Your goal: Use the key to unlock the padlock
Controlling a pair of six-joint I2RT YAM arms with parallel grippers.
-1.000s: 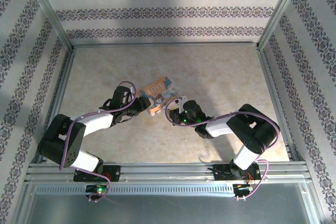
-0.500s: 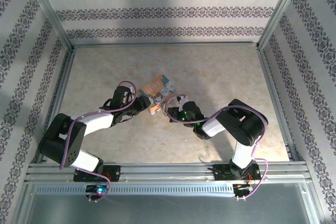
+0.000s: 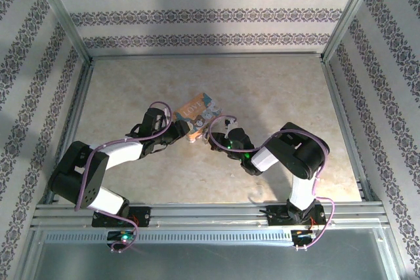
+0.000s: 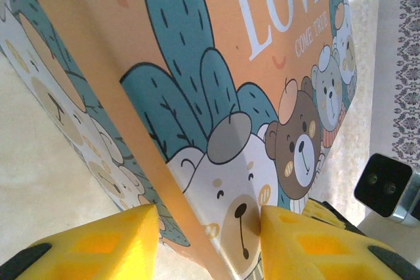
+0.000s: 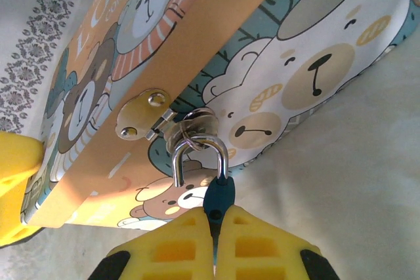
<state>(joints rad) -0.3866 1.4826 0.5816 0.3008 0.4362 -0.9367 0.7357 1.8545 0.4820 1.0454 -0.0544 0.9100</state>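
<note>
A small padlock (image 5: 218, 195) with a blue body and a silver shackle (image 5: 197, 142) hangs from the metal hasp (image 5: 141, 113) of an orange box (image 5: 262, 44) printed with bears and "LOVE". The shackle's left leg ends free, outside the body. My right gripper (image 5: 215, 218) is shut on the blue body, seen edge-on. I cannot make out the key; it may be hidden between those fingers. My left gripper (image 4: 209, 218) clamps the box (image 4: 197, 63) at a corner, its yellow fingers (image 4: 308, 240) pressed against both faces. From above, the box (image 3: 199, 113) lies between both grippers.
The floor is beige and mottled, fenced by metal rails (image 3: 203, 56) and patterned walls. The right arm's elbow (image 3: 302, 152) folds over the right part of the floor. The left arm (image 3: 118, 155) stretches across the left part. The right wrist's black camera (image 4: 384, 185) sits beyond the box.
The right arm's elbow has folded in toward the left while its gripper stayed at the lock. The box has shifted slightly. The left arm has held still.
</note>
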